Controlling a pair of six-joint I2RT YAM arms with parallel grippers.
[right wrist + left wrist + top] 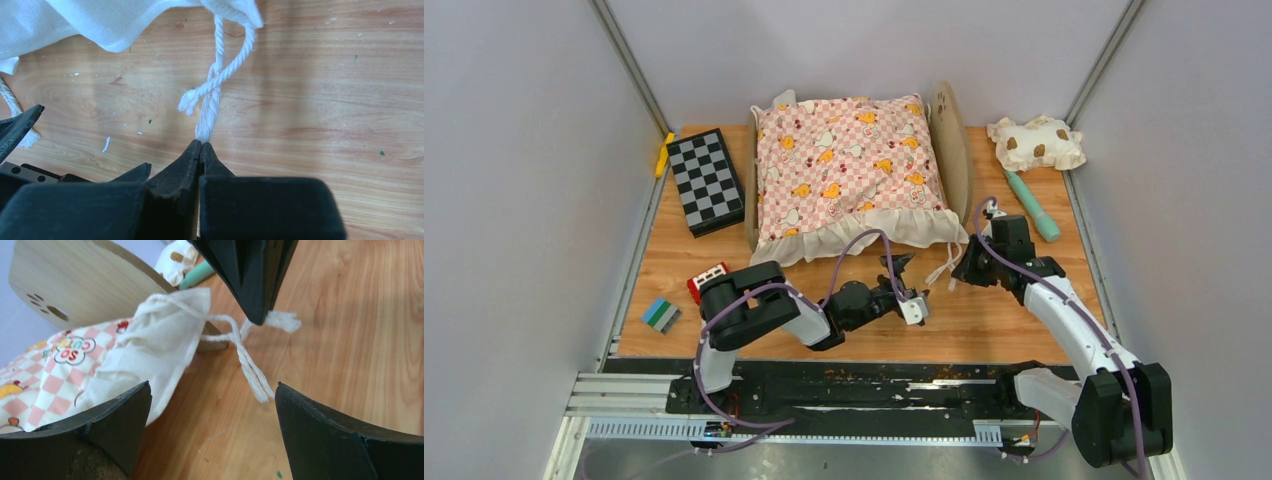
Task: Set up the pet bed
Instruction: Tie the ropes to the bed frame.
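Note:
The pet bed stands at the back middle, its wooden headboard (954, 150) with the paw-print cutout (47, 307) on the right. A pink checkered cushion (849, 165) with a white ruffle (160, 345) covers its base. A white cord (215, 90) runs from the ruffle's front right corner onto the table. My right gripper (201, 144) is shut on the end of that cord, just off the bed's front right corner (956, 282). My left gripper (212, 390) is open over bare wood, facing the cord (245, 357) and the ruffle, holding nothing.
A cream spotted pillow (1036, 143) and a teal stick (1032, 205) lie at the back right. A checkerboard box (705, 180) and a yellow piece (664, 153) sit at the left. A red block (706, 280) and a green-blue block (661, 314) lie front left.

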